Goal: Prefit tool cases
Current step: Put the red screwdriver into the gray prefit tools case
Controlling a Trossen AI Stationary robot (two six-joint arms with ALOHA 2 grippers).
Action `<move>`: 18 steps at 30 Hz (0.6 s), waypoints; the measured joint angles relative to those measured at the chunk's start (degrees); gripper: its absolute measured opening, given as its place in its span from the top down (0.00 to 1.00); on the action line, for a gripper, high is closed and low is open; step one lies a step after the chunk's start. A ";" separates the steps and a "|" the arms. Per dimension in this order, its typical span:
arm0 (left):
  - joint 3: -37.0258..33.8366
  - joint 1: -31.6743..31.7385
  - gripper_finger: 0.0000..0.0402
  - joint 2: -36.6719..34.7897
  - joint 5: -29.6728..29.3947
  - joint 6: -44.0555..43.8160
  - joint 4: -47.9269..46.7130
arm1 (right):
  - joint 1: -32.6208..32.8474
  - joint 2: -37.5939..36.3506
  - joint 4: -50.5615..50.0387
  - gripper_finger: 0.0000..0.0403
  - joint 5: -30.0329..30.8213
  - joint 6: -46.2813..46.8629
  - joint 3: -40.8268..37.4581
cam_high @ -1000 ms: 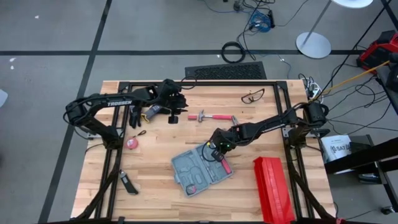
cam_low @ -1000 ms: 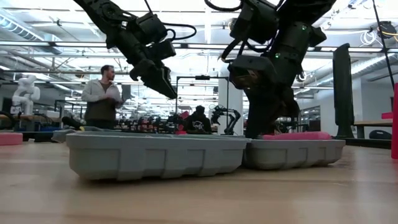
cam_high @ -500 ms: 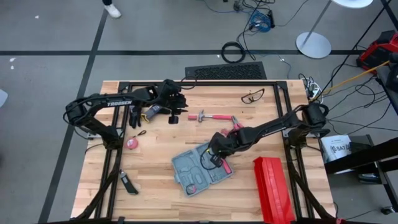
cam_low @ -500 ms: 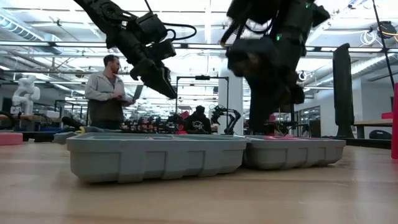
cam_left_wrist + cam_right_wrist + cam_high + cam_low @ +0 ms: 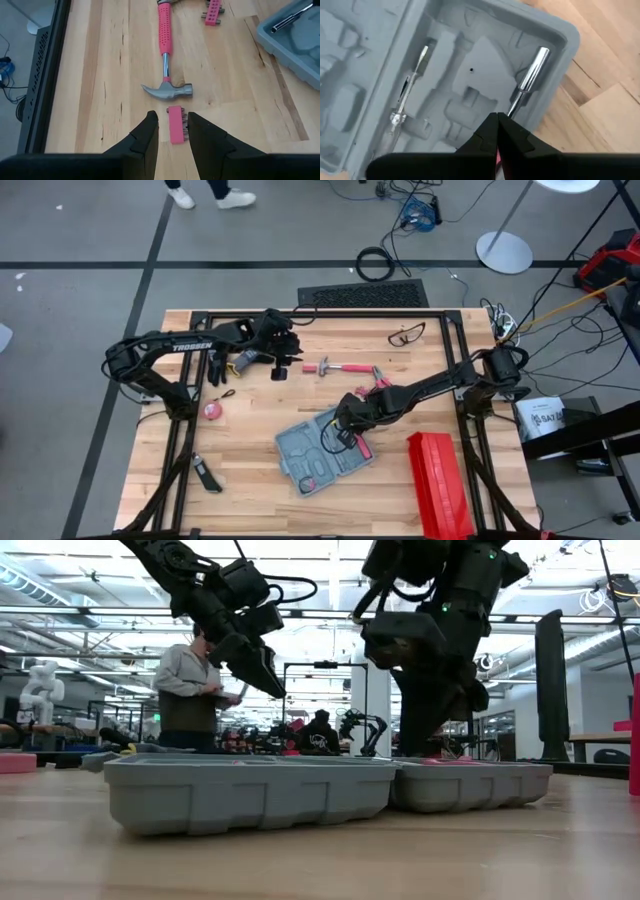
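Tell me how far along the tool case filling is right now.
Done: a slim screwdriver lies in the open tool case. In hand: the shut right gripper is over the case by a chrome tool. Left: hammer and pink bit holder lie on the table under the open left gripper.

the pale wooden plank table top (image 5: 250, 450) looks matt, with visible grain and seams. at centre frame, the open blue-grey moulded plastic tool case (image 5: 322, 452) has a smooth, dull finish; the slim steel tools (image 5: 527, 75) lying in its slots shine bright. the claw hammer (image 5: 166, 70) pairs a polished metal head with a pink rubbery-looking grip. at lower right, the long red ribbed plastic box (image 5: 440, 485) looks slightly glossy.
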 joint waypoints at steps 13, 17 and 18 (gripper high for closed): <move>0.02 0.00 0.73 0.00 -0.01 -0.25 -0.03 | -0.23 2.64 -0.95 1.00 -0.10 -0.17 0.22; 0.02 0.00 0.73 0.00 -0.01 -0.15 -0.03 | -0.23 4.21 -1.14 1.00 -0.77 -0.02 0.26; 0.02 0.00 0.73 0.00 -0.01 -0.16 -0.07 | -0.27 4.78 -1.00 1.00 -1.20 0.06 0.32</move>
